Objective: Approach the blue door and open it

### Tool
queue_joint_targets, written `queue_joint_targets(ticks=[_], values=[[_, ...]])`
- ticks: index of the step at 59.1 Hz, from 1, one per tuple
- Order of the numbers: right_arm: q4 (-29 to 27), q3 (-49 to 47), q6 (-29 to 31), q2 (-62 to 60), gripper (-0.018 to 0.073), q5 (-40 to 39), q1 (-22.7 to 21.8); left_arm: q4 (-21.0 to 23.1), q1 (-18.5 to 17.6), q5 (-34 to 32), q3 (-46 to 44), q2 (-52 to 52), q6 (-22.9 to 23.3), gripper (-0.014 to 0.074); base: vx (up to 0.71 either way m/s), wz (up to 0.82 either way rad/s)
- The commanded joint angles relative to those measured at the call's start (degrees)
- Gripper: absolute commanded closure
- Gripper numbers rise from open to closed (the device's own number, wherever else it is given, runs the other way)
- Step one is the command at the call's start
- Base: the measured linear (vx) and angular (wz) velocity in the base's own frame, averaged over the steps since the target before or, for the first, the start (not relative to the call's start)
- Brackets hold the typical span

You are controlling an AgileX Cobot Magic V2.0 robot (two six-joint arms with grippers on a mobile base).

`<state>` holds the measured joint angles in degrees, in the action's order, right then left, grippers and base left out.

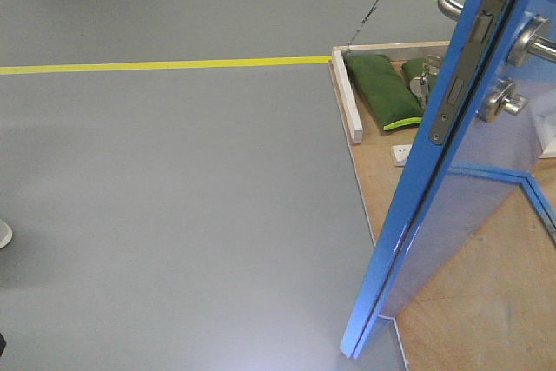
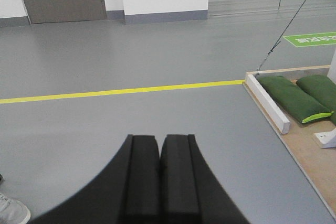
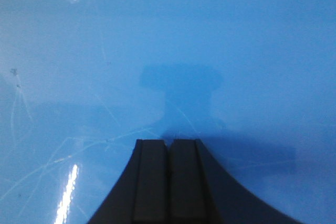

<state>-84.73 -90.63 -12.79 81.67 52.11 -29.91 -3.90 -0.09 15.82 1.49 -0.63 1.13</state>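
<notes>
The blue door point(image 1: 452, 206) stands ajar at the right of the front view, its edge toward me with the metal latch plate point(image 1: 469, 58), a steel lever handle point(image 1: 532, 41) and a round thumb-turn point(image 1: 502, 102) below it. In the right wrist view the glossy blue door panel point(image 3: 168, 51) fills the frame; my right gripper point(image 3: 168, 141) is shut and empty with its tips right at the panel, where its reflection shows. My left gripper point(image 2: 159, 137) is shut and empty, pointing over the grey floor, away from the door.
The door stands on a wooden base board point(image 1: 460, 301) with a white bar point(image 1: 347, 97) and green sandbags point(image 1: 382, 89) at its far edge. A yellow floor line point(image 1: 165, 65) crosses the grey floor. A shoe point(image 2: 11, 211) shows at the lower left.
</notes>
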Motion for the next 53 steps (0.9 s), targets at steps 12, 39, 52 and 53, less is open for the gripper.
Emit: queue_joint_targets(ticks=[12,39,52,53], values=[[-5.84,-1.65,0.42,-1.07,0.0547,0.2,2.58,0.12,-0.36,-4.89,-1.49,-0.7,0.39,0.0524,0.0,0.0],[-5.7,-1.65,0.42,-1.07,0.0547,0.58,7.14,0.12,-0.36,-4.89,-1.49,-0.7,0.39,0.0524,0.0,0.0],[-5.59,-1.65,0.42,-1.07,0.0547,0.39,6.94,0.12,-0.36,-4.89,-1.49,-0.7,0.39,0.0524,0.0,0.0],[-5.59,-1.65,0.42,-1.07,0.0547,0.31,6.94,0.12,-0.36,-4.89,-1.49,-0.7,0.39,0.0524,0.0,0.0]])
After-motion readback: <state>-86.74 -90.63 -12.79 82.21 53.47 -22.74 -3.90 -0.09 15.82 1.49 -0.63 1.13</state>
